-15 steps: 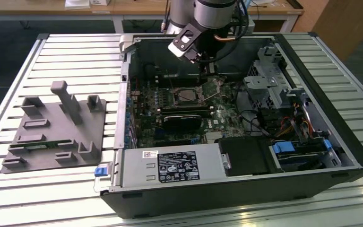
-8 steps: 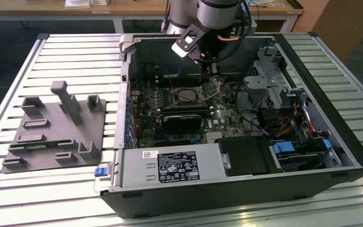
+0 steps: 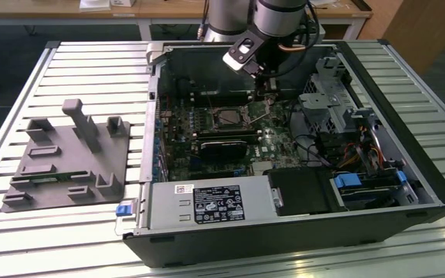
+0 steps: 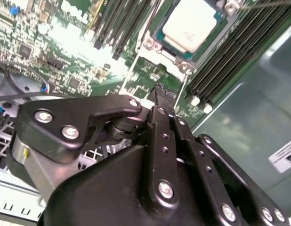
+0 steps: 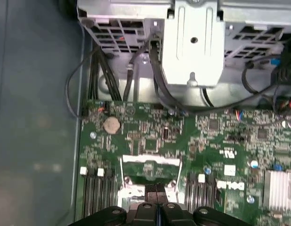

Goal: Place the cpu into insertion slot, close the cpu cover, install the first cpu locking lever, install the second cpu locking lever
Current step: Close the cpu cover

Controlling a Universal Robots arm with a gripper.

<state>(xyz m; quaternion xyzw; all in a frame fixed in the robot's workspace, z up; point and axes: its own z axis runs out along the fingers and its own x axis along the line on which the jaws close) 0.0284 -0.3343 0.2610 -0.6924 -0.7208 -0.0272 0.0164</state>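
Note:
The cpu (image 4: 190, 27), a silver-topped square chip, lies in the insertion slot (image 4: 158, 36) of the green motherboard; in the exterior view the slot (image 3: 229, 118) sits mid-case. The cpu cover (image 5: 150, 161), a thin silver frame with a window, is swung open away from the slot toward my gripper. Green board shows through its window. My black gripper (image 5: 157, 190) is shut with nothing visible between the fingers. Its tip (image 4: 158, 89) sits right at the cover's free edge. In the exterior view the gripper (image 3: 269, 98) hangs inside the case just to that view's right of the slot.
The open computer case (image 3: 408, 174) stands on a slatted table. Long black memory slots (image 4: 230, 56) flank the socket. A metal drive cage (image 5: 192, 42) with black cables rises close by. A grey parts fixture (image 3: 68, 156) lies on the exterior view's left.

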